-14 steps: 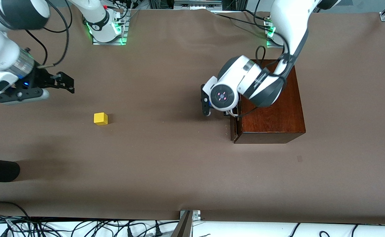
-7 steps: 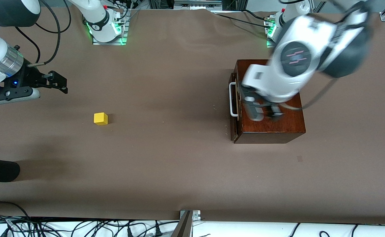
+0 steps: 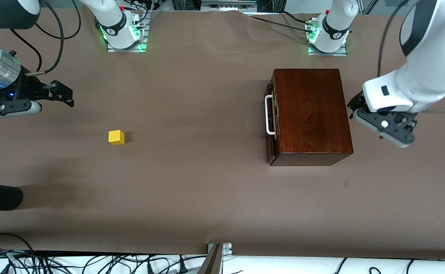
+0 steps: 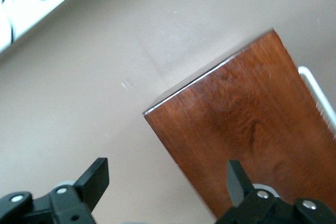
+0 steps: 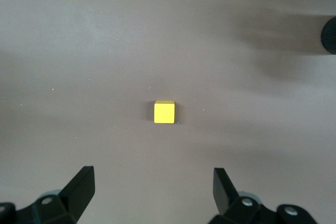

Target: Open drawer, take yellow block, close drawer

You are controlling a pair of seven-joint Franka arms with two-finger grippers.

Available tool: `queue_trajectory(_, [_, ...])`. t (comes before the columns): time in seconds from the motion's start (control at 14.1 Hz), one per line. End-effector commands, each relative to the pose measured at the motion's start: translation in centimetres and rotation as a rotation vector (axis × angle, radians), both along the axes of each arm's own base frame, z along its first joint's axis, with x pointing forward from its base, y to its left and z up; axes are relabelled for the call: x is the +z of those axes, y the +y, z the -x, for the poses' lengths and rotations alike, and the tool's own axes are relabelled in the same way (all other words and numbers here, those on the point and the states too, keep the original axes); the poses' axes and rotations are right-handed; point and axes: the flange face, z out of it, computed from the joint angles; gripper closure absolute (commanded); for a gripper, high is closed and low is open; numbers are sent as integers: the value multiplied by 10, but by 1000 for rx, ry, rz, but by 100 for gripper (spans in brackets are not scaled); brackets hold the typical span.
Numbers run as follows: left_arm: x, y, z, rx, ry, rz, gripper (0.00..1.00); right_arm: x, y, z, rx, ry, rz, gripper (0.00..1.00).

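The worktop [image 3: 207, 198] carries the wooden box with its drawer [image 3: 271, 121] shut; the yellow block [image 3: 116, 137] lies well apart, toward the right arm's end. Both the left end effector [image 4: 165, 182] and right end effector [image 5: 152, 187] hang wide and empty; a careless approach could nudge the block away.

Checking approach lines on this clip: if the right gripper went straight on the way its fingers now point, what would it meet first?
Most likely the bare table. The right gripper, open, looks down at the yellow block, which sits ahead of the fingertips rather than between them; depth is unclear, so it may land short of the block.
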Motion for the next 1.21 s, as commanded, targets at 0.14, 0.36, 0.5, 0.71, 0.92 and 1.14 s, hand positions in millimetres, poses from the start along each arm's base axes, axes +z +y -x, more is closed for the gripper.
queue_trajectory(0.14, [3, 38, 48, 275, -84, 88, 0, 5, -3, -4, 6, 1, -1, 0])
queue_trajectory(0.36, [-6, 51, 49, 290, -43, 86, 0, 4, -3, -4, 5, 4, -1, 0])
queue_trajectory(0.5, [-9, 57, 56, 296, 21, 80, 0, 4, -5, -4, 3, 6, -1, 0])
queue_trajectory(0.71, [-8, 59, 62, 300, 66, 75, 0, 3, -8, -4, 0, 7, 0, 0])
queue_trajectory(0.92, [-8, 59, 62, 300, 64, 75, 0, 3, -6, -4, 3, 9, 0, 0])
queue_trajectory(1.14, [-7, 59, 62, 299, 61, 76, 0, 3, -6, -4, 3, 9, 0, 0])
